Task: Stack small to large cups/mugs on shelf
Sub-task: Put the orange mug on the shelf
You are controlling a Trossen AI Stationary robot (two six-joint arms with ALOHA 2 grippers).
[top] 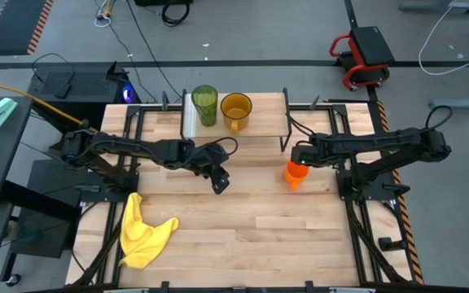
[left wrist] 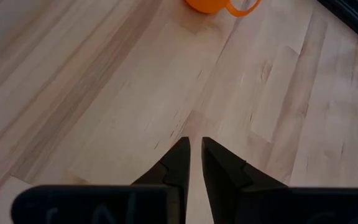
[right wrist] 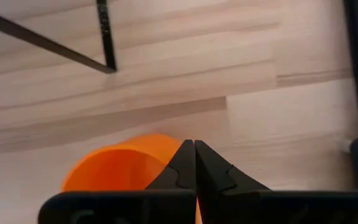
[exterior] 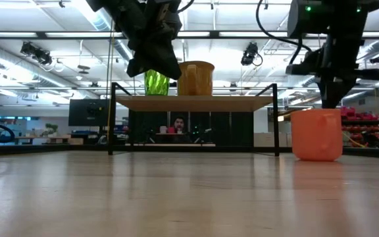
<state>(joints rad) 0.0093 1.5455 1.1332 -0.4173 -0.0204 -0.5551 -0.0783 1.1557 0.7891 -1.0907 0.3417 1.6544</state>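
Observation:
The green tumbler (top: 204, 104) and the amber mug (top: 235, 110) stand side by side on the shelf's board (top: 263, 114) at the table's far side; both also show in the low view, tumbler (exterior: 155, 83) and mug (exterior: 196, 78). The orange mug (top: 293, 177) stands on the table in front of the shelf's right end. My right gripper (exterior: 331, 102) is shut and points down right above it. My left gripper (top: 220, 184) hovers over bare table left of the orange mug, its fingers (left wrist: 179, 155) a narrow gap apart with nothing between them. My right gripper comes at the orange mug (right wrist: 117, 168) from above with shut fingers. Its tips stand right at the mug's top (exterior: 321, 112). Whether they touch it, I cannot tell. The mug rests on the table.
A crumpled yellow cloth (top: 141, 236) lies near the table's left front corner. The shelf's thin black legs (right wrist: 106, 37) stand close behind the orange mug. Black frame rails (top: 357, 163) run along both sides of the table. Bare wood lies in the middle and front.

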